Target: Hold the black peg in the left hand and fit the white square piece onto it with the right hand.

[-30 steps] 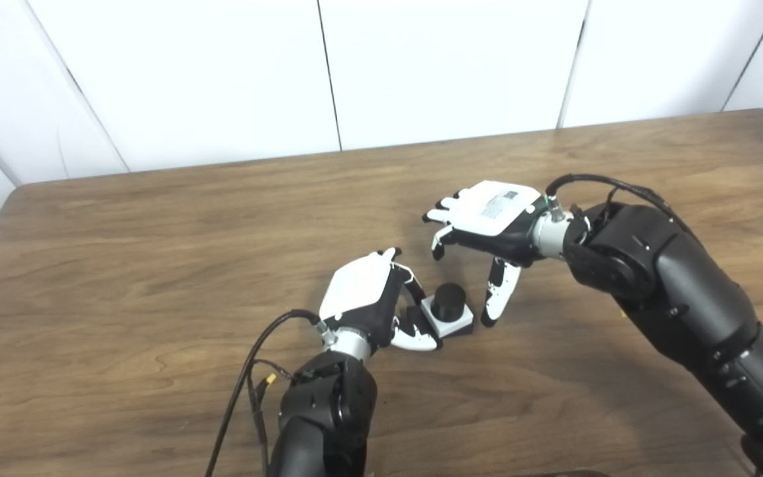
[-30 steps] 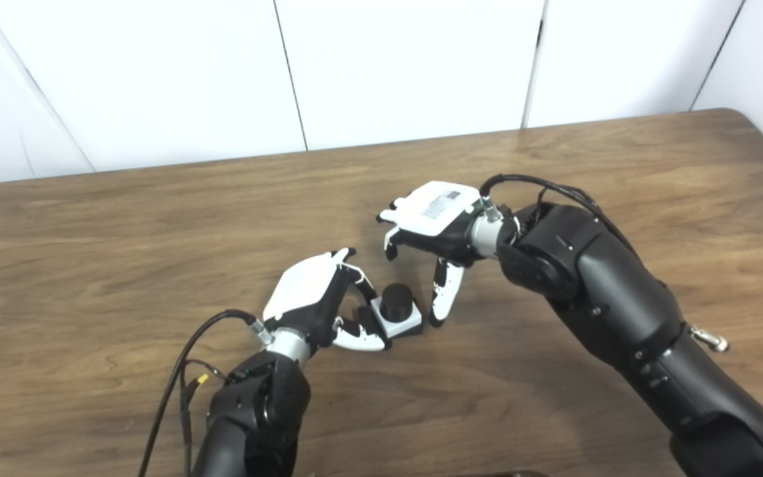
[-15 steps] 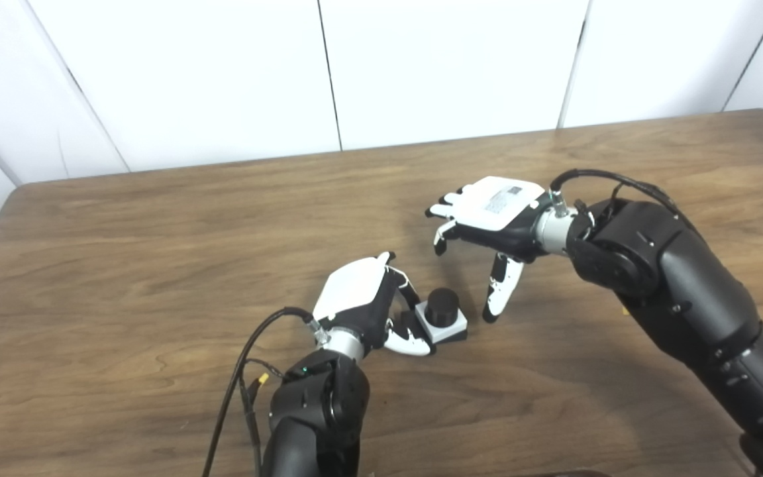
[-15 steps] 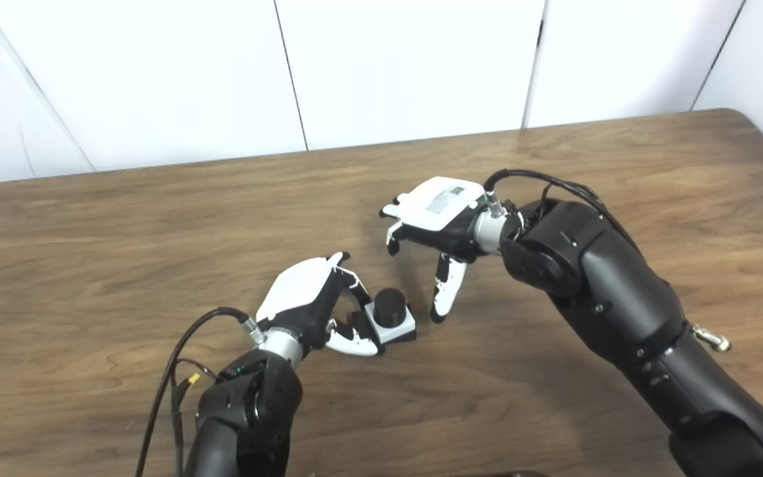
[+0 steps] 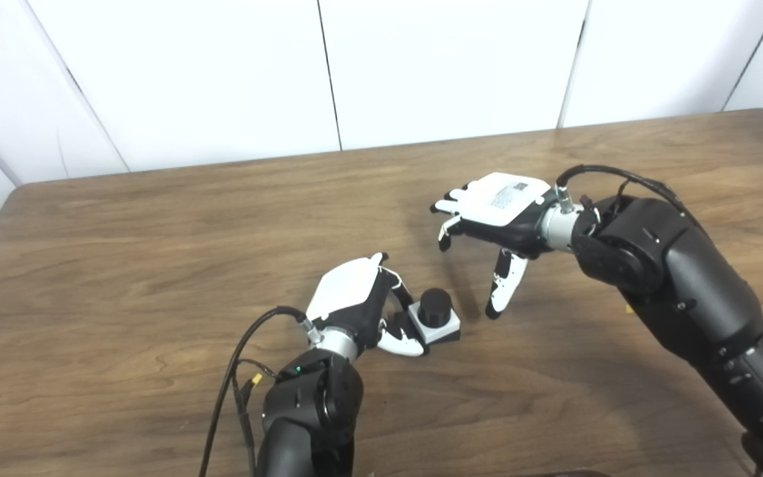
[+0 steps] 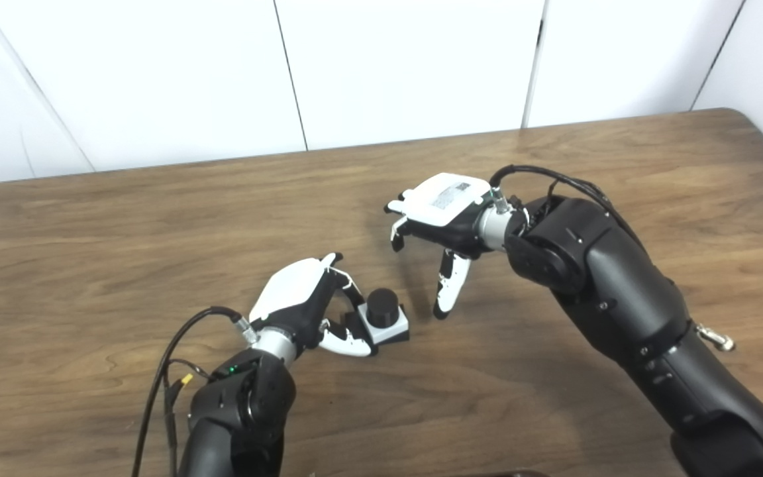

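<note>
The small white square plastic piece (image 5: 436,324), seated beneath the short black cylindrical peg (image 5: 435,306), looks light and rigid, best pinched by its flat sides; the left hand (image 5: 355,301) has its fingers (image 5: 403,343) loosely around the assembly's base, while the right hand (image 5: 494,215) hovers beyond it, fingers spread and empty.

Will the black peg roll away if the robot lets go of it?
Probably not. The black peg stands upright on the white square piece, whose flat sides should stop rolling. Both look stiff and likely light. The left hand loosely cups their base on the table.
</note>
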Robot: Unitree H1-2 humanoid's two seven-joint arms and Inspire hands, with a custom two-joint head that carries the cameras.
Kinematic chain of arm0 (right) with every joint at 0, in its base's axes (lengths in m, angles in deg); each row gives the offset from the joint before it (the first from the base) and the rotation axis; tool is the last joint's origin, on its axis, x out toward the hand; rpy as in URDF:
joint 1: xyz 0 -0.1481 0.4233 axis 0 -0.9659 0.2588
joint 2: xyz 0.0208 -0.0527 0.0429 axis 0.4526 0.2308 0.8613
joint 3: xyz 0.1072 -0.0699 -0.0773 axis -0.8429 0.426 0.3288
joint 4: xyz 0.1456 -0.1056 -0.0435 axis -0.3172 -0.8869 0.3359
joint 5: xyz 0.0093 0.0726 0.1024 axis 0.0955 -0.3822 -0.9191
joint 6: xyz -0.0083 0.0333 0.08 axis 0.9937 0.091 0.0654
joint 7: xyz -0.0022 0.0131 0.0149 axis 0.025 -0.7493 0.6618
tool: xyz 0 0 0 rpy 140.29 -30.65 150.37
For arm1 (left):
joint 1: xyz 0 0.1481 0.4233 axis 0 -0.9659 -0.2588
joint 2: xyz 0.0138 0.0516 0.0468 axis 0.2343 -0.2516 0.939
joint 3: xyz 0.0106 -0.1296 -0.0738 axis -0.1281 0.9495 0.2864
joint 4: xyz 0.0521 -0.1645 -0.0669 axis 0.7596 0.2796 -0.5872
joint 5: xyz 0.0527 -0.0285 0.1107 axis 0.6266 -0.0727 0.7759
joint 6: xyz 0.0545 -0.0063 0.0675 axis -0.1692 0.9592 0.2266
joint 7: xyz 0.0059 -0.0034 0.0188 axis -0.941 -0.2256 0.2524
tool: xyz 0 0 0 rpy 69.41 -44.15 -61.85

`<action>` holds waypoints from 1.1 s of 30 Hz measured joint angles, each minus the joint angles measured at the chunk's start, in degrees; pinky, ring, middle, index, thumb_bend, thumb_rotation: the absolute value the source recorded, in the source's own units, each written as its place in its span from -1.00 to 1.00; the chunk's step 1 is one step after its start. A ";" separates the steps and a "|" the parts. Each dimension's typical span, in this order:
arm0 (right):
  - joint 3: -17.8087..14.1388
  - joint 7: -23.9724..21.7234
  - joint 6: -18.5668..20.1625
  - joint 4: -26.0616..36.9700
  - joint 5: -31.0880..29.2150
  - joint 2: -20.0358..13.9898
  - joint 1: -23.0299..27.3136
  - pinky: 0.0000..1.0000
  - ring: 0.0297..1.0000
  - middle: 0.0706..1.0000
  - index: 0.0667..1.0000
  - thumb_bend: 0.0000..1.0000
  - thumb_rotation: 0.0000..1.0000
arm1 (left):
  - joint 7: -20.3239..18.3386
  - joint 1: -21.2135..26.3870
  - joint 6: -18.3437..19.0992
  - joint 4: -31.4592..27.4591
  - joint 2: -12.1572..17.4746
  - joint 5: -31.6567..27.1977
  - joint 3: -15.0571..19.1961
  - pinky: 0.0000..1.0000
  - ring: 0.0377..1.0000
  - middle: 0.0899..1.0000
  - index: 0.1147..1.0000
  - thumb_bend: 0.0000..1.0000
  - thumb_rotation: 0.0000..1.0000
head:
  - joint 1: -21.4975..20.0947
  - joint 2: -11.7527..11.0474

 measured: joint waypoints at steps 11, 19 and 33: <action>-0.20 0.05 0.00 -0.02 0.07 0.04 0.00 1.00 1.00 0.96 0.49 1.00 -0.23 | -3.62 0.84 0.01 -0.57 -0.07 4.60 0.20 1.00 1.00 1.00 0.57 1.00 -0.69 | 0.18 -0.09; -0.35 0.21 0.34 -0.05 0.27 0.16 -0.01 1.00 1.00 0.96 0.50 1.00 -0.24 | -8.45 0.90 -0.07 -2.55 0.07 6.46 1.07 1.00 1.00 1.00 0.70 1.00 -0.60 | 0.00 -0.17; -1.44 0.24 1.41 -0.18 -0.27 0.22 0.00 1.00 1.00 0.96 0.49 1.00 -0.26 | -19.44 2.27 -0.78 -8.28 1.83 8.87 8.03 1.00 1.00 1.00 0.76 1.00 -0.56 | 0.44 -0.53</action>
